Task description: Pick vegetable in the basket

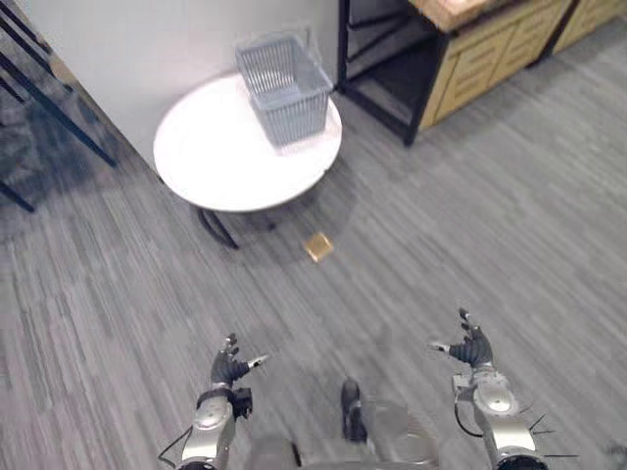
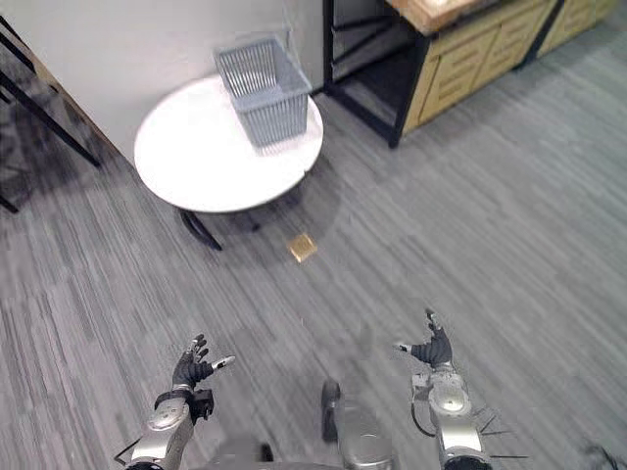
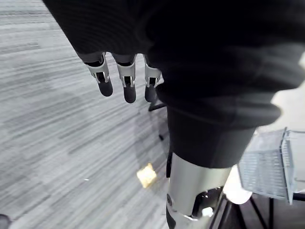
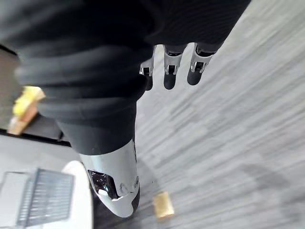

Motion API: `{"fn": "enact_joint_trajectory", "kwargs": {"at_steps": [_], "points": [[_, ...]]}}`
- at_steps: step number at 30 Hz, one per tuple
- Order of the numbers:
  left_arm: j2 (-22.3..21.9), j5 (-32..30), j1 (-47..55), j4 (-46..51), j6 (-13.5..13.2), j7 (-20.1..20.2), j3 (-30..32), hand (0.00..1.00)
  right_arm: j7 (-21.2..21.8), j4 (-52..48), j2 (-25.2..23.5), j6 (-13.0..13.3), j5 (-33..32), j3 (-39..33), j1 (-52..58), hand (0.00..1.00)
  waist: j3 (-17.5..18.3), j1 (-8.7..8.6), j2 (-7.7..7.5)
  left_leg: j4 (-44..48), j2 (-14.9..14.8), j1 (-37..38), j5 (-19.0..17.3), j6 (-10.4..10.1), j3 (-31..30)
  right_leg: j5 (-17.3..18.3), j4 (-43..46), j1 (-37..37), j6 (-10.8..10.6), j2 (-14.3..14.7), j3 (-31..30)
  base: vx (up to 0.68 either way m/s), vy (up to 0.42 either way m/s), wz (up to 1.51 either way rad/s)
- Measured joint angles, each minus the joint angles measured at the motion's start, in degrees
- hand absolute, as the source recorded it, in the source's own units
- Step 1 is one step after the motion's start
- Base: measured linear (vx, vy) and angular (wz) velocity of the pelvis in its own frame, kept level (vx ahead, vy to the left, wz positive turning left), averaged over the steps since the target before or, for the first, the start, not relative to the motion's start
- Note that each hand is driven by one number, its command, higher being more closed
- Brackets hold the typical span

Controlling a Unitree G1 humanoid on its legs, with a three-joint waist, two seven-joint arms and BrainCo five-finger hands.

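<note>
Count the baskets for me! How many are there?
1: a grey plastic mesh basket stands on the round white table, at its far side. Nothing here looks likely to hide another.

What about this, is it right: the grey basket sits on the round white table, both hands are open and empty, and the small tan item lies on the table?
No: the left eye view shows the small tan item on the floor beside the table, not on it. The grey basket sits on the table, and the left hand and right hand are open and empty.
</note>
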State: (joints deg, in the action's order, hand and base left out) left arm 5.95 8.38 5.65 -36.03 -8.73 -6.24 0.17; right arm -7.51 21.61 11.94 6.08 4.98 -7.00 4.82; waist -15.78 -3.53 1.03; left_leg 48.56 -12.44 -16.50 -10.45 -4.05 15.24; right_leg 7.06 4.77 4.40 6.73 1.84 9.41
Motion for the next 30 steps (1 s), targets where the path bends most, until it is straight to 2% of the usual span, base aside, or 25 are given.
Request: {"fn": "enact_joint_trajectory", "kwargs": {"at_steps": [1, 2, 3, 4, 5, 6, 7, 8, 9, 10, 11, 12, 13, 14, 15, 17, 19, 20, 21, 22, 23, 25, 27, 28, 30], "points": [[-0.1, 0.0, 0.3, 0.0, 0.0, 0.0, -0.1, 0.00, 0.0, 0.0, 0.0, -0.1, 0.0, 0.0, 0.1, 0.00, -0.1, 0.10, -0.12, -4.8, 0.9, -1.2, 0.0, 0.0, 0.4, 0.8, -0.2, 1.0, -0.3, -0.2, -0.4, 0.61, 0.012, -0.27], [-0.2, 0.0, 1.0, 0.0, 0.0, 0.0, -0.1, 0.00, -0.1, -0.1, 0.2, -0.1, 0.0, 0.0, 0.1, 0.00, -0.3, 0.21, -0.40, -16.0, 2.5, -2.2, 0.6, -0.7, 0.0, 2.6, -0.5, 3.1, -1.2, -0.6, -1.2, 0.51, 0.041, -0.39], [-0.4, 0.0, 1.8, 0.0, 0.0, -0.1, 0.0, 0.00, -0.1, -0.1, 0.6, -0.1, 0.0, -0.2, 0.6, 0.00, 0.0, 0.52, 0.22, -27.7, 4.3, -2.1, 2.6, -2.6, -1.2, 4.1, -1.1, 5.2, -2.7, -0.6, -2.2, 0.65, 0.140, -0.63], [-0.7, 0.0, 2.5, 0.0, 0.0, -0.3, 0.0, 0.00, -0.3, -0.2, 1.0, -0.1, 0.0, -0.5, 0.8, 0.00, 0.1, 1.19, 1.19, -35.3, 5.1, -2.2, 5.2, -2.7, -2.1, 5.9, -1.2, 6.7, -4.4, -0.3, -3.2, 0.55, 0.175, -0.62], [-0.7, 0.0, 2.8, 0.0, 0.1, -0.3, 0.0, 0.00, -0.6, -0.3, 1.0, -0.1, 0.0, -0.6, 1.0, 0.00, 0.2, 1.28, 1.30, -35.9, 5.6, -2.5, 8.1, -1.2, -2.8, 7.2, -1.0, 7.6, -4.9, -0.6, -3.7, 0.56, 0.207, -0.65], [-0.6, 0.0, 3.3, 0.0, 0.1, -0.4, 0.2, 0.00, -1.1, -0.9, 0.6, -0.1, 0.1, -0.4, 1.6, 0.00, 1.1, 1.44, 1.00, -33.8, 6.7, -2.5, 11.6, 1.8, -3.4, 9.4, 0.2, 8.3, -5.9, -1.8, -4.9, 0.49, 0.202, -0.42], [-0.6, 0.0, 4.1, 0.0, 0.1, -0.4, 0.2, 0.00, -1.2, -2.4, -0.2, -0.1, 0.2, -0.5, 2.9, 0.00, 2.5, 1.26, -1.01, -29.8, 8.8, -3.5, 10.4, 5.1, -2.3, 12.5, 4.3, 7.5, -8.0, -4.8, -5.7, 0.66, 0.233, -0.27], [-0.9, -0.1, 3.9, 0.0, 0.1, -0.3, 0.1, 0.00, -1.3, -3.2, -0.5, 0.0, 0.4, -0.7, 3.4, 0.00, 2.7, 0.99, -1.48, -28.4, 9.5, -3.4, 8.6, 5.8, -2.0, 13.4, 8.3, 6.1, -9.4, -6.1, -5.8, 0.83, 0.276, -0.12], [-1.4, -0.1, 3.7, 0.0, 0.1, -0.2, -0.1, 0.00, -1.3, -3.5, -1.0, -0.1, 0.9, -1.4, 3.7, 0.00, 2.9, 1.10, -2.20, -27.2, 10.7, -2.0, 5.7, 6.5, -1.4, 13.6, 19.8, 2.0, -10.3, -8.1, -6.4, 0.83, 0.274, 0.03], [-1.1, -0.1, 3.6, 0.0, 0.2, -0.3, -0.1, 0.00, -1.2, -3.5, -1.6, -0.2, 2.5, -1.3, 3.4, 0.00, 3.0, 0.92, -3.37, -28.1, 13.1, 1.8, 3.4, 7.5, -1.1, 9.2, 36.7, -4.1, -14.1, -11.2, -6.7, 0.66, 0.228, 0.06], [-0.9, -0.1, 3.5, 0.0, 0.2, -0.3, -0.1, 0.00, -1.2, -3.6, -1.6, -0.2, 2.7, -1.2, 3.3, 0.00, 3.0, 0.88, -3.45, -28.4, 13.5, 2.7, 2.8, 7.6, -1.2, 7.3, 40.3, -5.6, -14.4, -11.5, -6.8, 0.63, 0.186, 0.23], [-0.5, -0.1, 3.3, 0.0, 0.4, -0.5, -0.1, 0.00, -1.2, -3.6, -1.7, -0.3, 3.7, -0.4, 2.3, 0.00, 2.9, 0.81, -3.39, -29.0, 14.4, 6.3, 1.2, 8.4, -1.6, 7.2, 50.6, -9.4, -12.8, -12.6, -7.6, 0.47, 0.101, 0.14], [-0.5, -0.1, 3.3, 0.0, 0.6, -0.5, -0.2, 0.00, -1.2, -3.6, -1.7, -0.3, 4.0, 0.3, 1.6, 0.00, 2.9, 0.90, -3.12, -29.7, 14.5, 8.8, 0.5, 8.6, -1.7, 8.3, 54.0, -10.9, -11.1, -12.6, -7.5, 0.57, 0.089, 0.08], [-0.1, -0.1, 3.4, -0.1, 0.7, -1.2, -0.5, 0.00, -1.2, -4.3, -1.8, -0.3, 4.9, 1.9, 0.6, 0.00, 2.8, 1.00, -2.28, -31.8, 14.3, 13.4, 0.1, 8.6, -2.8, 10.0, 56.1, -13.1, -8.6, -12.1, -6.2, 0.53, 0.032, 0.07], [-0.1, -0.1, 3.1, 0.0, 0.6, -1.5, -0.8, 0.00, -1.2, -6.6, -1.8, -0.1, 5.3, 3.0, 0.1, 0.00, 2.8, 0.85, -1.02, -33.7, 13.3, 17.1, 0.1, 8.6, -3.8, 11.6, 54.8, -15.7, -7.5, -11.2, -4.3, 0.51, 0.012, 0.13], [0.1, -0.1, 2.8, -0.1, 0.5, -1.5, -0.7, 0.00, -1.2, -9.9, -1.8, 0.4, 6.0, 4.2, -1.1, 0.00, 2.7, 0.52, 0.20, -35.1, 11.4, 20.6, 0.1, 8.6, -4.4, 12.9, 49.6, -21.1, -7.7, -9.4, -2.2, 0.51, -0.065, 0.25], [0.5, -0.1, 2.7, -0.7, 0.5, -1.5, -1.0, 0.00, -1.3, -11.6, -1.6, 0.8, 6.5, 5.1, -2.4, 0.00, 2.7, 0.00, 0.20, -35.6, 10.0, 22.9, -0.1, 8.2, -5.3, 11.7, 39.4, -26.0, -8.6, -8.1, -1.8, 0.51, -0.144, 0.44], [1.3, -0.1, 2.8, -1.5, 0.5, -1.5, -1.4, 0.00, -1.5, -12.4, -1.3, 1.0, 6.9, 5.7, -2.7, 0.00, 2.9, -0.68, -0.11, -34.6, 9.1, 24.0, -2.1, 4.5, -6.3, 5.7, 25.8, -26.1, -9.3, -6.7, -2.4, 0.53, -0.199, 0.73], [1.7, -0.1, 2.4, -2.9, 0.5, -1.4, -2.2, 0.00, -2.2, -13.9, -0.6, 1.0, 7.1, 6.0, -2.3, 0.00, 2.5, -0.92, -1.38, -32.9, 9.5, 25.7, -5.6, -0.6, -7.5, -8.0, 16.6, -24.3, -5.3, -7.1, -4.6, 0.53, -0.218, 0.53], [0.4, -0.1, 1.4, -4.5, 0.8, -1.5, -2.4, 0.00, -2.4, -13.9, 0.4, 0.9, 7.6, 6.4, -3.2, 0.00, 2.2, -0.33, 1.03, -32.4, 7.3, 26.1, -6.7, -0.8, -8.1, -7.7, 18.7, -24.4, -5.4, -5.3, -3.8, 0.57, -0.219, 0.38], [-0.2, -0.5, 1.1, -5.2, 0.7, -1.3, -3.1, 0.00, -2.6, -15.2, 1.4, 0.7, 8.8, 6.5, -3.9, 0.00, 2.6, -0.31, 1.55, -31.7, 6.5, 25.4, -5.7, -2.5, -8.9, -5.1, 19.8, -24.1, -4.9, -5.2, -3.6, 0.42, -0.183, 0.35], [-0.4, -1.4, 0.5, -5.2, 0.6, -1.2, -4.2, 0.00, -2.9, -18.8, 2.1, 0.8, 10.0, 6.3, -3.7, 0.00, 2.5, -0.68, 1.55, -29.5, 6.4, 24.5, -3.1, -2.4, -9.4, -1.5, 22.1, -23.6, -4.7, -6.5, -1.5, 0.37, -0.191, 0.67], [-0.7, -1.8, -0.1, -5.2, 0.6, -1.2, -4.7, 0.00, -3.8, -20.8, 3.5, 0.9, 12.1, 6.9, -4.0, 0.00, 2.3, -0.69, 1.51, -18.8, 5.0, 20.5, 1.5, -4.5, -10.3, 0.9, 19.7, -18.0, -4.6, -8.1, 1.6, 0.28, -0.202, 0.85], [-0.8, -1.8, 0.1, -5.2, 0.6, -1.1, -4.9, 0.00, -4.1, -20.9, 4.2, 0.9, 13.2, 8.2, -4.4, 0.00, 2.2, -0.19, 1.41, -14.5, 3.5, 19.4, 1.0, -4.1, -8.9, 0.9, 17.3, -14.5, -4.6, -8.1, 2.8, 0.24, -0.177, 0.66], [-0.8, -1.8, 0.9, -5.1, 0.6, -0.9, -5.5, 0.00, -4.8, -21.9, 5.4, 1.6, 15.6, 10.4, -5.6, 0.00, 2.6, 0.60, 1.45, -12.9, 2.1, 16.9, -1.0, -0.8, -4.8, 0.8, 12.8, -9.1, -4.6, -8.1, 5.1, 0.21, -0.107, 0.42]]}}
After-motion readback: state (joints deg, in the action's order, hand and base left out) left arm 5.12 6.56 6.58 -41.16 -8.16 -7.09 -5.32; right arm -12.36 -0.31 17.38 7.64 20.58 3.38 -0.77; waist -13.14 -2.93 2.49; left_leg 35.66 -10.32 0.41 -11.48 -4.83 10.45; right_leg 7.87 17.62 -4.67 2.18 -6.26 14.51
